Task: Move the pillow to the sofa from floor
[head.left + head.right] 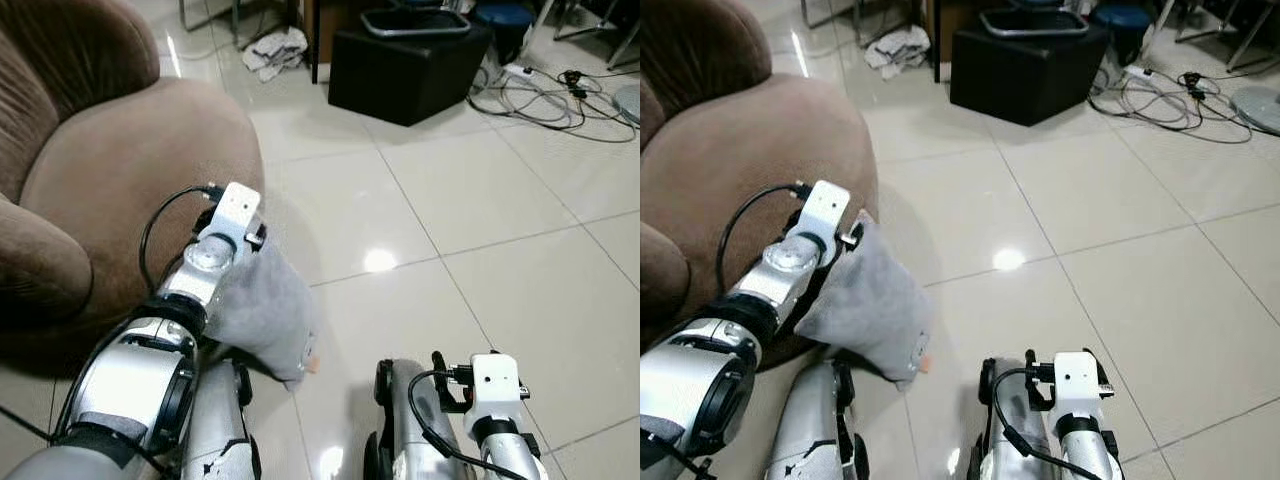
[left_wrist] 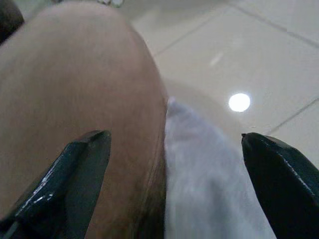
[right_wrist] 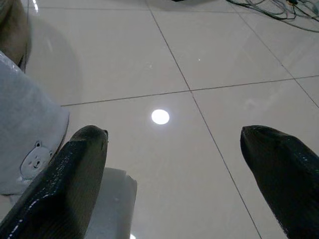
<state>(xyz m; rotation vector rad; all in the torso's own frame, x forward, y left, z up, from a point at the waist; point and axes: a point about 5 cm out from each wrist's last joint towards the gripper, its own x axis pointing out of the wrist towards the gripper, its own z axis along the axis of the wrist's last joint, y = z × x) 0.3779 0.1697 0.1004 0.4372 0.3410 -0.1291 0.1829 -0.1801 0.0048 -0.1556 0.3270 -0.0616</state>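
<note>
Two grippers in view. Left gripper: raised at the front edge of the brown sofa, fingers spread wide apart, nothing clamped between them. Grey pillow sits directly under and ahead of this gripper; in the left wrist view the pillow's top corner rises in the gap between the two fingers, closer to one finger than the other, no visible contact with either tip. Pillow leans against the sofa's rounded front on the side toward the gripper's wrist, lower end down at the tiled floor. Small bear print on the pillow's lower corner, seen in the right wrist view.

Right gripper: low, fingers wide open, empty, aimed at bare floor tile; pillow lies off to its left, apart from it.

Well beyond both grippers: black box with a tray on top, loose cables to the right of it, crumpled cloth on the floor behind the sofa.
</note>
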